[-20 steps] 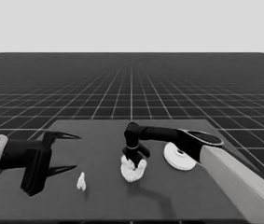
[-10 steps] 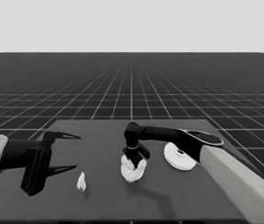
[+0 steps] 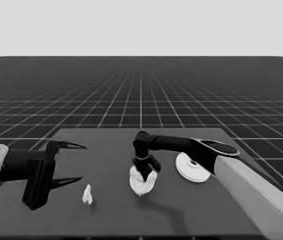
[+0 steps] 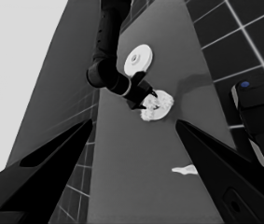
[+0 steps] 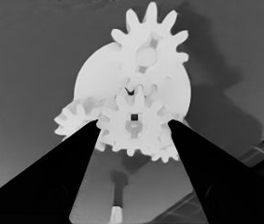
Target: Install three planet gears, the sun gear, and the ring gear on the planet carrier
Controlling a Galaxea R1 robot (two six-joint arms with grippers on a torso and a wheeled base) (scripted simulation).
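My right gripper (image 3: 147, 175) hangs over the planet carrier (image 3: 142, 184), the smaller round part, at the table's middle. In the right wrist view the gripper (image 5: 134, 122) is shut on the sun gear (image 5: 134, 125), held over the carrier's (image 5: 94, 74) centre. Three planet gears ring it: one (image 5: 148, 42), a second (image 5: 73, 123) and a third (image 5: 169, 151), partly hidden. The ring gear (image 3: 193, 167), the larger round part, lies flat to the right, apart from the stack. My left gripper (image 3: 73, 164) waits open over the table's left end.
A thin white piece (image 3: 87, 195) lies near the front, left of the carrier, beside the left gripper's fingers. The right arm's pale grey part (image 3: 261, 200) fills the lower right corner. Dark machinery with blue lights (image 4: 257, 116) shows past the table's edge in the left wrist view.
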